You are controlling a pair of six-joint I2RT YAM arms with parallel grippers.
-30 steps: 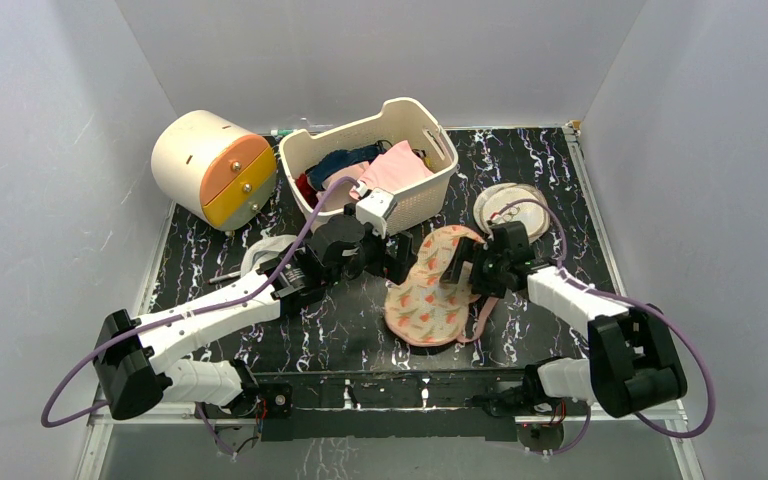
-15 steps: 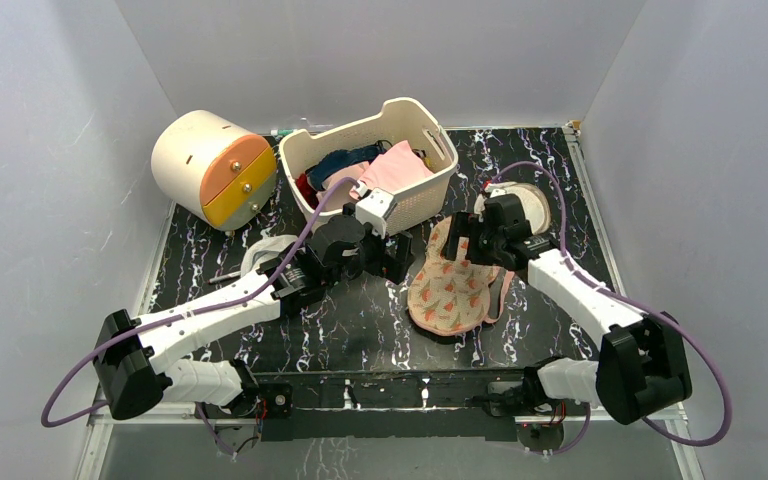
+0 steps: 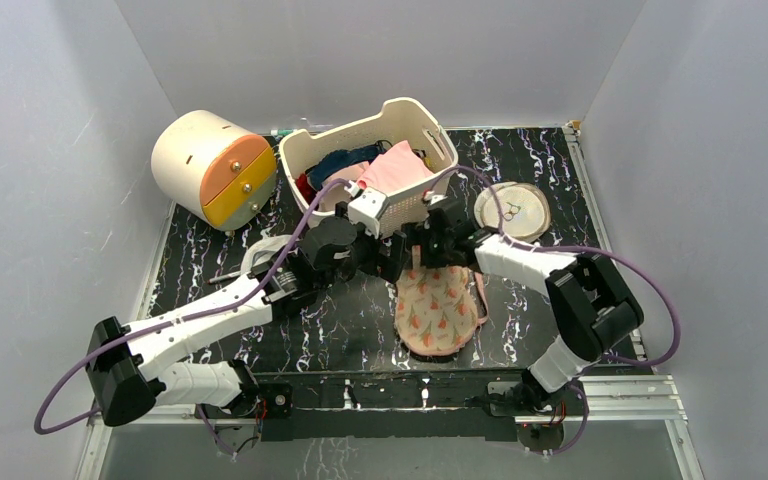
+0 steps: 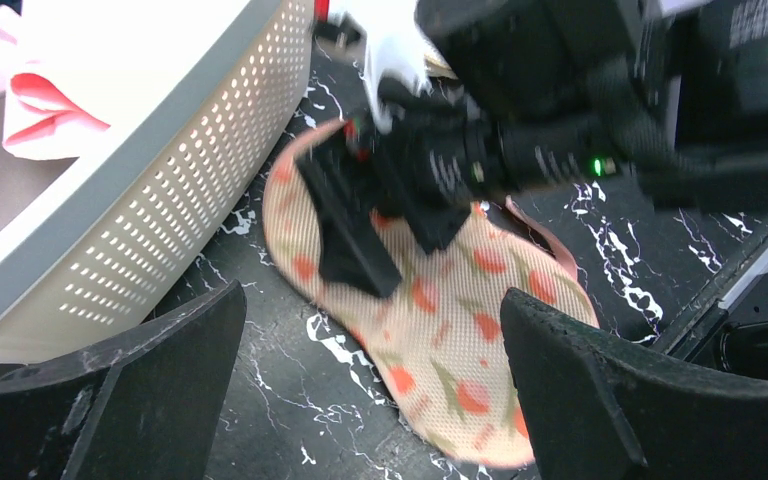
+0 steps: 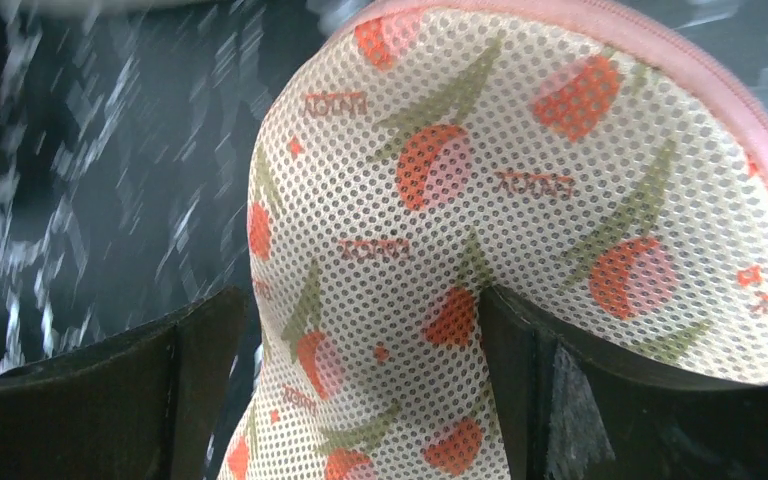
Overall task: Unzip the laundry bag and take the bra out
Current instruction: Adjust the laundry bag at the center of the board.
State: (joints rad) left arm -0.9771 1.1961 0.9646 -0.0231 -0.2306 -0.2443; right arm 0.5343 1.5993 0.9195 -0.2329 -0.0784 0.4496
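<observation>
Lab test cell: white walls, black tabletop

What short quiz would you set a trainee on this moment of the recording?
1. True or false: the left gripper is shut on the laundry bag.
2. Where does the laundry bag lie? A) on the table, in front of the white basket; B) inside the basket; C) hanging over the table's near edge.
3. Which gripper has the bag's end nearest the basket between its fingers?

Key
1. False: its jaws stand wide open and hold nothing.
2. A.
3. The right gripper.
</observation>
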